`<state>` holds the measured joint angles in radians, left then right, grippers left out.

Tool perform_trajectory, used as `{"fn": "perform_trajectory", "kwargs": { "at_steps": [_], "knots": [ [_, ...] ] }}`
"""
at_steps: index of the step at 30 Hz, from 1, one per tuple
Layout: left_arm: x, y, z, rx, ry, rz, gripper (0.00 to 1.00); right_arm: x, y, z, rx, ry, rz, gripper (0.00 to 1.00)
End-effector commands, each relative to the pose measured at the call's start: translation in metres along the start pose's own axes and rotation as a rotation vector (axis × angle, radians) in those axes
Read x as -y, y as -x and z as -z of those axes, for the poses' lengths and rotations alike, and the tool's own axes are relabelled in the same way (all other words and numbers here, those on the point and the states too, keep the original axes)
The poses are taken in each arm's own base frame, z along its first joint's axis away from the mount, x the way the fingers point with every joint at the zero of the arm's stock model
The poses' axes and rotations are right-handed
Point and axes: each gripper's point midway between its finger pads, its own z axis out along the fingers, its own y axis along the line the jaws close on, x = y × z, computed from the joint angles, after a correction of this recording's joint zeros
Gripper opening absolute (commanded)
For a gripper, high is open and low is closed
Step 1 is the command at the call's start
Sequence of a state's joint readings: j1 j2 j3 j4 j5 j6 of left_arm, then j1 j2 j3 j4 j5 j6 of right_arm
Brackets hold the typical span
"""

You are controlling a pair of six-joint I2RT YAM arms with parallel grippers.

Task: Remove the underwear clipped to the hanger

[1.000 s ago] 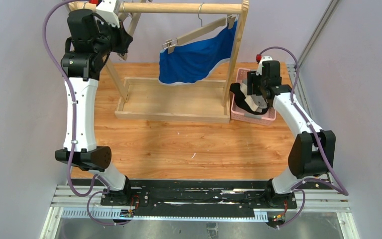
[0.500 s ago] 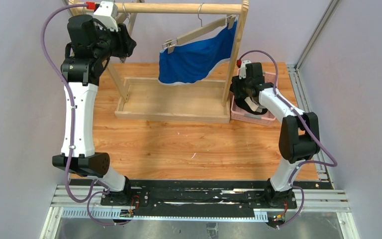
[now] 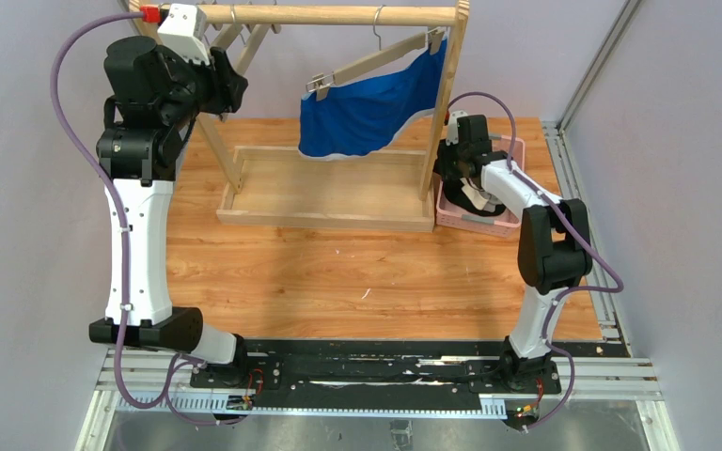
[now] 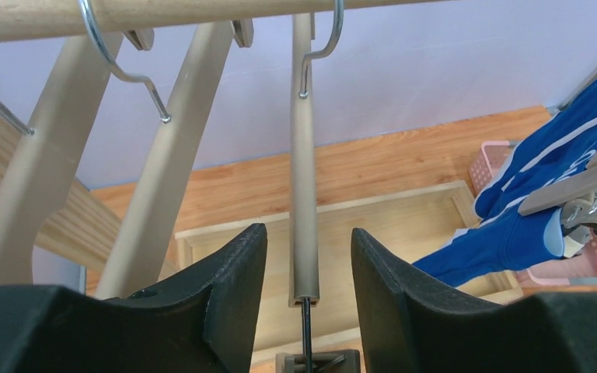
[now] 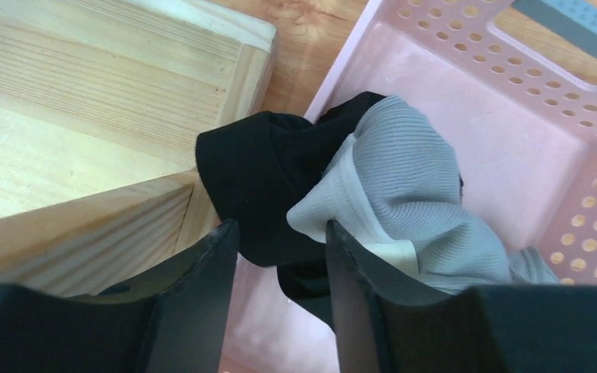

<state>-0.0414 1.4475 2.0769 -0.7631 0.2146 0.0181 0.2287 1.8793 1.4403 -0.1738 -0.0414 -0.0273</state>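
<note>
Top external: tall pale wooden drying rack [image 3: 338, 14] at table back. Royal blue cloth briefs [image 3: 367, 113] hang from a tilted wooden clip hanger [image 3: 376, 58] on its rail, low end left, pinned there by a metal clip [image 3: 320, 85]; the other end sits against the right post. Pink perforated plastic basket [image 5: 505, 101] right of rack holds black cloth briefs [image 5: 256, 179] and grey ribbed briefs [image 5: 404, 194], both off.

Left gripper [image 4: 308, 241] up by rail's left end, well apart from the blue pair, jaws spread, nothing in them; bare wooden hanger bar [image 4: 303, 194] shows beyond the gap. Right gripper [image 5: 280, 233] low over basket corner, jaws spread, empty, just above the black cloth.

Likely step: last pair. Best bet: pinch cloth just under the low clip, then pull down and away from the rack. Hanger probably swings, so pull slow or steady it with the other arm. Right post crowds the far clip.

Surface: orange-brown wood-grain tabletop [image 3: 338, 282]. Room: plain lilac walls [image 3: 526, 47], aluminium frame rail [image 3: 602, 61] at right.
</note>
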Motion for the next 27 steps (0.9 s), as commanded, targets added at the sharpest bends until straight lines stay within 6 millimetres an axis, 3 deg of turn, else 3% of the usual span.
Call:
{"fn": "perform_trajectory", "kwargs": {
  "at_steps": [1, 7, 13, 22, 25, 27],
  "knots": [
    [-0.002, 0.003, 0.012, 0.016, 0.018, 0.003, 0.53, -0.016, 0.003, -0.011, -0.002, 0.027, 0.042, 0.43],
    [0.002, 0.012, 0.032, 0.051, 0.023, -0.004, 0.54, -0.011, 0.001, -0.010, -0.008, -0.004, 0.050, 0.30],
    [0.007, 0.023, 0.053, 0.093, 0.022, -0.020, 0.55, -0.004, 0.007, -0.003, 0.005, -0.041, 0.063, 0.08],
    [0.008, 0.024, 0.067, 0.096, 0.026, -0.041, 0.56, -0.007, 0.022, 0.008, 0.046, -0.017, 0.058, 0.02],
    [0.010, 0.022, 0.067, 0.092, 0.015, -0.044, 0.56, -0.012, 0.026, 0.011, 0.059, 0.009, 0.058, 0.07],
    [0.012, 0.019, 0.067, 0.085, 0.007, -0.041, 0.55, -0.013, 0.027, 0.012, 0.064, 0.017, 0.059, 0.36]
  ]
}}
